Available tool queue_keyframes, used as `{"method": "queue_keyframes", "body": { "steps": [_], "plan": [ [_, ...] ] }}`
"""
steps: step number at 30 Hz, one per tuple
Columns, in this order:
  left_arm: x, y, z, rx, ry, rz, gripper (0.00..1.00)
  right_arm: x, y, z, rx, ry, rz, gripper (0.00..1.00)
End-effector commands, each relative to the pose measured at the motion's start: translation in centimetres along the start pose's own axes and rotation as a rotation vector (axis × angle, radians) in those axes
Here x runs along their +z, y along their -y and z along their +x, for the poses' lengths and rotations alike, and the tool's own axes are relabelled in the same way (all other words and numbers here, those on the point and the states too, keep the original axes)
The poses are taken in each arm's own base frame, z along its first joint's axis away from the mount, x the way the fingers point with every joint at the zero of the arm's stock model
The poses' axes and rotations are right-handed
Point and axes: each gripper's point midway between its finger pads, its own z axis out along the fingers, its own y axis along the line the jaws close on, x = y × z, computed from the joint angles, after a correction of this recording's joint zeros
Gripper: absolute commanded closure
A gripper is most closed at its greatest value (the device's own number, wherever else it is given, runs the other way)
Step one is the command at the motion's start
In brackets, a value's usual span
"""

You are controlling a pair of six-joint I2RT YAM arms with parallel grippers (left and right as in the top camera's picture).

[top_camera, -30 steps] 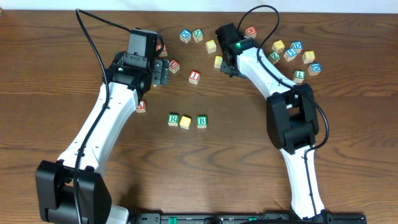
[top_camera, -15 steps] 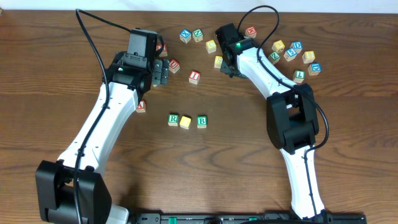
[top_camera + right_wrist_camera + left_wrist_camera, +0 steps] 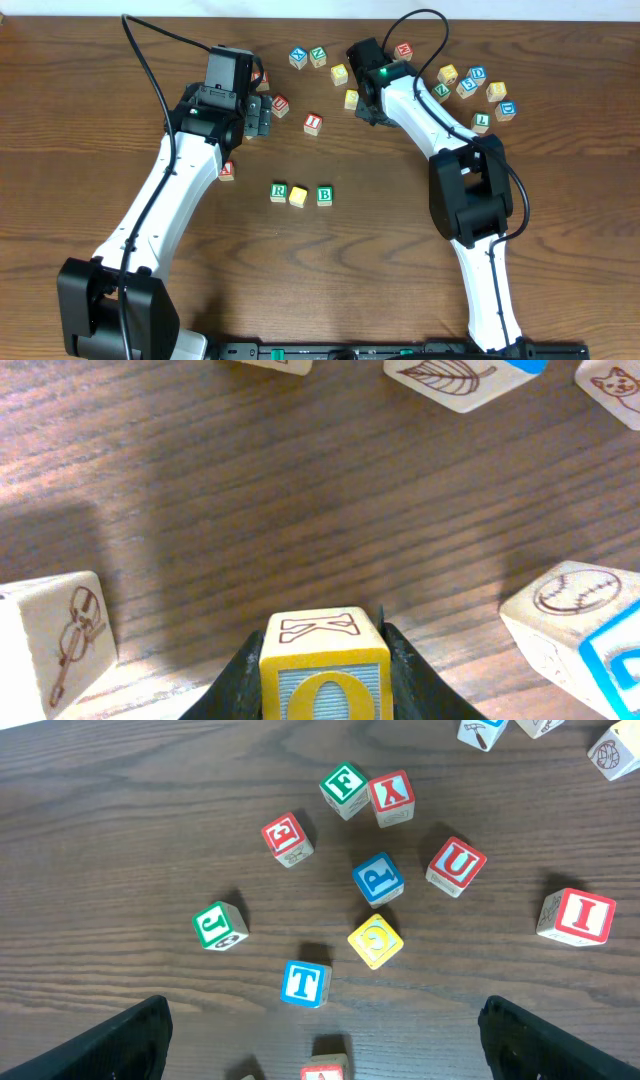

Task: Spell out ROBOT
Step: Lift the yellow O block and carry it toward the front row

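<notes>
R point(image 3: 279, 191), a yellow cube point(image 3: 298, 196) and B point(image 3: 324, 195) sit in a close row at mid-table. The second yellow cube point(image 3: 325, 660) is farther back and right, grasped between the jaws of the right gripper point(image 3: 358, 102). T point(image 3: 303, 983) lies far left among other cubes point(image 3: 378, 878), below the left gripper point(image 3: 262, 113), whose jaws are spread wide around nothing.

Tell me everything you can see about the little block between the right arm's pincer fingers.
It is a small wooden letter cube with yellow edges. One face bears an outlined K; the adjoining face nearest the wrist camera shows a yellow O on pale blue stripes. It stands square, the black fingers of the right pincer against two opposite sides. Whether it touches the table is unclear.
</notes>
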Motion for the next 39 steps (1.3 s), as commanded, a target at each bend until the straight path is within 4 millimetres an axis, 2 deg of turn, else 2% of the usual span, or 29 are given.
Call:
{"method": "queue_keyframes", "body": {
  "steps": [1,7,14,24,29,35,39],
  "plan": [
    [-1.2,-0.8,-1.2,-0.009,0.038,-0.015,0.04,-3.6,-0.2,-2.1,0.002,0.073,-0.021,0.77],
    [-1.2,-0.8,-1.2,-0.009,0.038,-0.015,0.04,-6.3,0.5,-2.6,0.003,0.092,-0.021,0.81],
    [-1.2,-0.8,-1.2,-0.009,0.038,-0.015,0.04,-8.2,1.1,-1.9,-0.019,0.079,0.0,0.85],
    [-1.2,-0.8,-1.2,-0.009,0.037,-0.015,0.04,-9.7,-0.3,0.6,-0.1,0.065,0.028,0.87],
    [-1.2,-0.8,-1.2,-0.009,0.037,-0.015,0.04,-10.1,-1.1,1.2,-0.117,0.066,0.02,0.87],
    [-1.2,-0.8,-1.2,-0.009,0.038,-0.015,0.04,-11.1,-1.1,0.2,-0.077,0.096,-0.01,0.87],
    [-1.2,-0.8,-1.2,-0.009,0.038,-0.015,0.04,-10.8,-0.8,-0.7,-0.049,0.109,-0.023,0.87]
  ]
}}
